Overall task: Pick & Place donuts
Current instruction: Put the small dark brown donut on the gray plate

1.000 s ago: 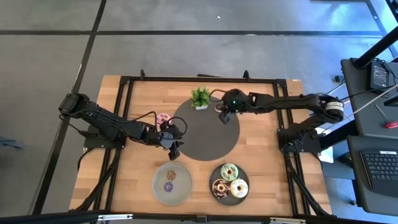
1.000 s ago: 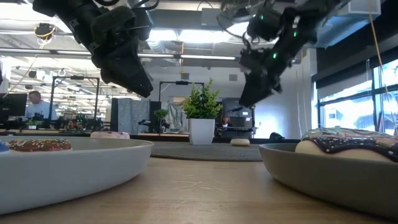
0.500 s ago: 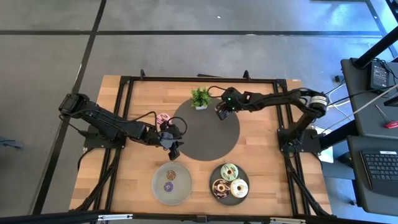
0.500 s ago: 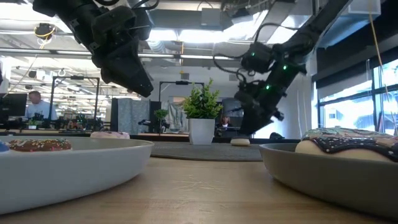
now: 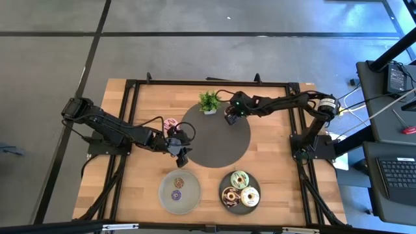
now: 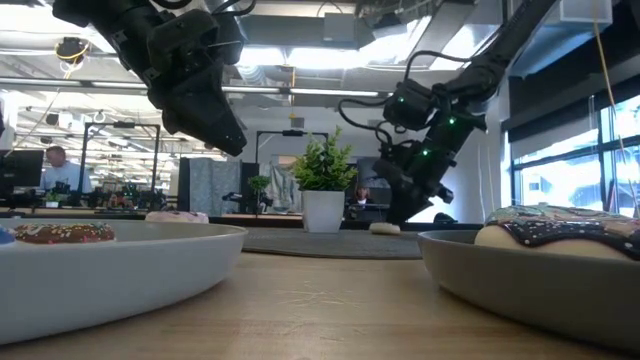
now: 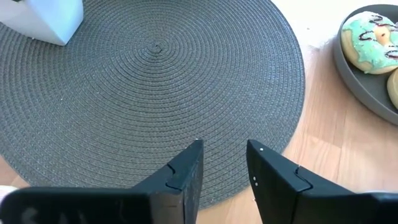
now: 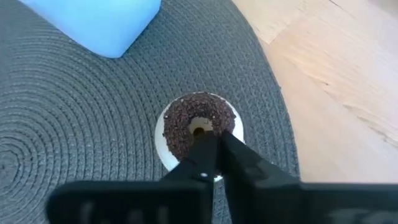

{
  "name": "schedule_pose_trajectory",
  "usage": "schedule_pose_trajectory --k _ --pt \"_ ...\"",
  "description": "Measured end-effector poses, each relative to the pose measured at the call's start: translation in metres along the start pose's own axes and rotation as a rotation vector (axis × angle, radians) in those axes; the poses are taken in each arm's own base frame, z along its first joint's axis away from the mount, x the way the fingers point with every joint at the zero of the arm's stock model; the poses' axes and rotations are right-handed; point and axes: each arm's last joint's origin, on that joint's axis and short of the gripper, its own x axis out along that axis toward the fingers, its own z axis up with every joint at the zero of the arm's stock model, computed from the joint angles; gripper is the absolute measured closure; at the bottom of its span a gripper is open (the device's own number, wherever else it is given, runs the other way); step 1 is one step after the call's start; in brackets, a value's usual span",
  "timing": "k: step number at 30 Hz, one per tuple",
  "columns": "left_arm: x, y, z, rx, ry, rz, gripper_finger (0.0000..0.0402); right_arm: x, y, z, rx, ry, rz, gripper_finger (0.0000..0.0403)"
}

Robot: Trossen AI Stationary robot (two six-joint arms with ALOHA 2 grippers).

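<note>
Left gripper [image 5: 182,156] waits mid-left at the mat's [image 5: 214,146] edge, fingers slightly parted, holding nothing. Right gripper [image 5: 229,117], upper centre, has dropped lower over the chocolate-sprinkled donut [image 8: 199,127] near the potted plant [image 5: 209,101] than a second ago, fingers nearly together above its hole. Reach step; next, finish closing on the donut and lift it.

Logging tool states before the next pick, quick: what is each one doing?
Left tool: open, holding nothing, above the edge of the dark mat.
Right tool: closing on the chocolate donut.
</note>
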Motion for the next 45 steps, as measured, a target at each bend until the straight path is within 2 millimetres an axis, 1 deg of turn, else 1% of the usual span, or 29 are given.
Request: schedule_pose_trajectory --k 2,5,9,12,14,18,22,24,27,30,36,40,45 --pt "0.000 0.000 0.000 0.000 0.000 0.000 0.0286 -0.001 0.001 0.003 -0.020 -0.009 0.002 0.0394" --pt "0.000 0.000 0.000 0.000 0.001 -0.001 0.0285 -0.004 0.006 0.006 -0.035 -0.003 0.008 0.0392" --pt "0.000 0.000 0.000 0.000 0.001 0.000 0.0287 -0.021 0.024 0.010 -0.119 0.007 0.029 0.0397" --pt "0.000 -0.001 0.000 -0.005 0.001 -0.004 0.0288 -0.037 0.045 0.005 -0.183 0.012 0.074 0.0398" --pt "0.000 -0.001 0.000 -0.008 -0.001 -0.010 0.0287 -0.050 0.064 -0.001 -0.229 -0.006 0.123 0.0398" --pt "-0.001 -0.006 0.004 0.002 -0.042 -0.053 0.0287 -0.072 0.107 -0.022 -0.301 -0.035 0.222 0.0400" --pt "0.003 -0.018 0.005 0.238 -0.068 -0.198 0.0293 -0.085 0.142 -0.045 -0.323 -0.059 0.305 0.0400" --pt "0.005 -0.028 0.005 0.373 -0.117 -0.276 0.0295 -0.090 0.154 -0.056 -0.321 -0.056 0.340 0.0400" --pt "0.010 -0.044 0.002 0.541 -0.205 -0.347 0.0297 -0.098 0.166 -0.065 -0.298 -0.067 0.384 0.0400" --pt "0.015 -0.060 0.003 0.613 -0.221 -0.316 0.0297 -0.103 0.174 -0.073 -0.293 -0.063 0.415 0.0400" --pt "0.029 -0.085 0.018 0.707 -0.111 -0.194 0.0299 -0.111 0.185 -0.084 -0.290 -0.063 0.449 0.0400" --pt "0.033 -0.101 0.033 0.732 -0.059 -0.201 0.0299 -0.112 0.190 -0.093 -0.306 -0.047 0.458 0.0400" --pt "0.044 -0.114 0.039 0.751 -0.007 -0.211 0.0299 -0.111 0.199 -0.107 -0.322 -0.030 0.479 0.0400"
